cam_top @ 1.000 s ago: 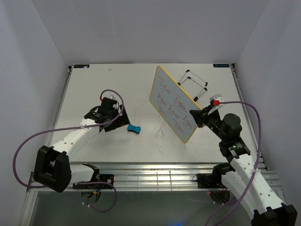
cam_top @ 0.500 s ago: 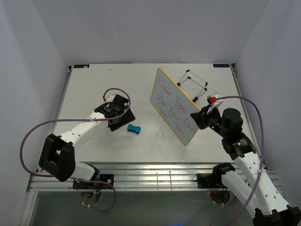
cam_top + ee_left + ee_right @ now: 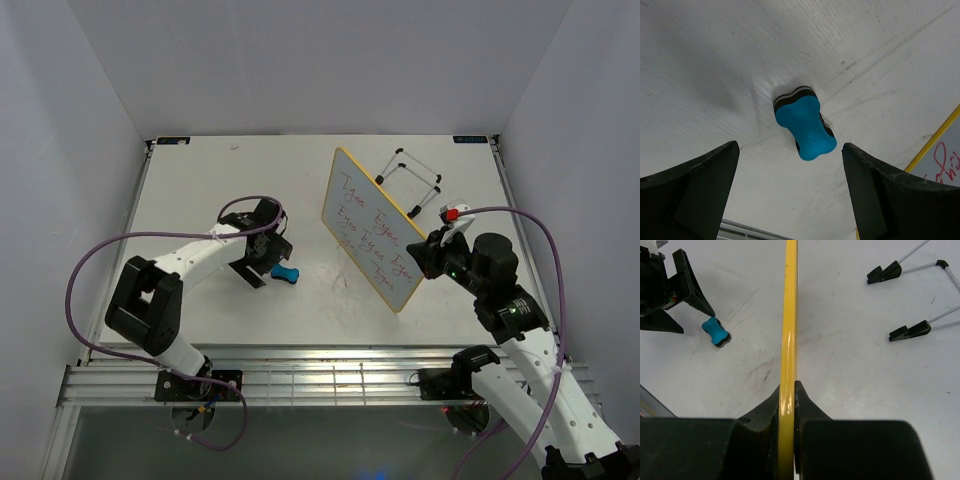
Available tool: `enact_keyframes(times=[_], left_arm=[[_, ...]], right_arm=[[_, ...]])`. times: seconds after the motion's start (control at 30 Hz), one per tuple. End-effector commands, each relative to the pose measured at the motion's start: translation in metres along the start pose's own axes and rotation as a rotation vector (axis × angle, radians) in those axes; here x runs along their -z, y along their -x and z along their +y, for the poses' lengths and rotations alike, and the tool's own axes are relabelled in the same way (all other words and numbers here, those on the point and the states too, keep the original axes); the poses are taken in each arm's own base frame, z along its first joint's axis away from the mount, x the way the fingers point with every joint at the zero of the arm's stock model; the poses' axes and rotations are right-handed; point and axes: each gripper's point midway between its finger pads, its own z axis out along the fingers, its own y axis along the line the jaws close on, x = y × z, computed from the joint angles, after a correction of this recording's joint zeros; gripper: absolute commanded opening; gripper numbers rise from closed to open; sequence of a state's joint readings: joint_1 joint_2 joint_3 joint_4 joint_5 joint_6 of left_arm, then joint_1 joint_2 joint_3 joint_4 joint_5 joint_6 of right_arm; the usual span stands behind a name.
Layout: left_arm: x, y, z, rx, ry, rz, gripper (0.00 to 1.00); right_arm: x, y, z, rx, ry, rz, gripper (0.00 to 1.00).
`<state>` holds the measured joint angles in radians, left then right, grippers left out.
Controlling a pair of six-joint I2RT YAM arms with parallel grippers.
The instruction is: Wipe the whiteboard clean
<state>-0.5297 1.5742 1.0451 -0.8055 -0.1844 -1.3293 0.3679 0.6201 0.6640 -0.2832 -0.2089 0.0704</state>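
White table (image 3: 190,190): left gripper (image 3: 258,272) hangs open over the blue eraser (image 3: 286,273), right gripper (image 3: 425,256) pinches the whiteboard (image 3: 368,228) edge; an off-centre close could flick the eraser away

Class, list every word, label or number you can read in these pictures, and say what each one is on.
Red handwriting, several slanted lines, on the small white whiteboard with a yellow frame: too small and cursive to read.
Red strokes on that board, left wrist view: a cut-off fragment, unreadable.
Two small blue labels at far corners of the white table: blurred, unreadable.
No other text shows.
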Motion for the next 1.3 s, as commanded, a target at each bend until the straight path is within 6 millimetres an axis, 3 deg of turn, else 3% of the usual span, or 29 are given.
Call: enact_keyframes(times=[0.0, 0.23, 0.37, 0.5, 0.67, 1.17, 1.27], left_arm=[[0.001, 0.012, -0.009, 0.138, 0.042, -0.050, 0.95], [-0.020, 0.001, -0.017, 0.168, 0.104, -0.003, 0.92], [-0.021, 0.000, -0.022, 0.167, 0.109, -0.038, 0.66], [-0.016, -0.002, -0.021, 0.187, 0.117, -0.060, 0.68], [-0.026, -0.009, -0.014, 0.186, 0.156, -0.042, 0.69], [-0.030, -0.013, -0.021, 0.179, 0.162, -0.037, 0.65], [-0.030, -0.015, -0.021, 0.181, 0.164, -0.033, 0.49]], right_arm=[[0.004, -0.028, -0.001, -0.012, -0.010, 0.096, 0.08], [0.004, -0.030, 0.001, -0.008, 0.003, 0.089, 0.08], [0.003, -0.032, 0.004, -0.005, 0.016, 0.093, 0.08], [0.003, -0.031, 0.005, -0.003, 0.018, 0.089, 0.08], [0.003, -0.031, 0.005, -0.001, 0.021, 0.085, 0.08], [0.002, -0.037, 0.007, 0.003, 0.032, 0.100, 0.08], [0.002, -0.037, 0.007, 0.005, 0.037, 0.101, 0.08]])
